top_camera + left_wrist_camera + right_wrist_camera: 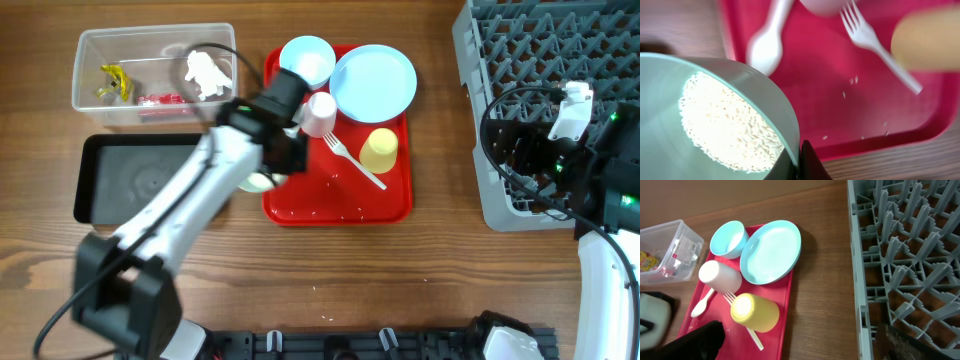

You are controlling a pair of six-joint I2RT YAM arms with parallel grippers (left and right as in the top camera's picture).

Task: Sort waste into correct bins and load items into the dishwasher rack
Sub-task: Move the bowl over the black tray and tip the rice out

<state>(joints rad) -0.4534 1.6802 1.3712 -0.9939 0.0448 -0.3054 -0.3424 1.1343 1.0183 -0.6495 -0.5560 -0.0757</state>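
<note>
My left gripper point(800, 162) is shut on the rim of a light-blue bowl point(670, 100) holding white rice point(725, 125). In the overhead view this gripper point(270, 168) and bowl point(255, 182) are at the red tray's left edge, beside the black tray point(130, 205). The clear tub point(90, 60) holds a white paper wad point(205, 72), a yellow wrapper point(113, 82) and a red wrapper point(160, 100). On the red tray point(390, 205) are a second blue bowl point(307, 60), a plate point(373, 82), a pink cup point(320, 112), a yellow cup point(379, 148), a fork point(352, 160) and a spoon point(767, 45). My right gripper point(805, 350) is open and empty near the grey rack point(560, 50).
Loose rice grains point(855, 80) lie on the red tray's front part. The rack fills the right side, and my right arm point(600, 190) hangs over its front left corner.
</note>
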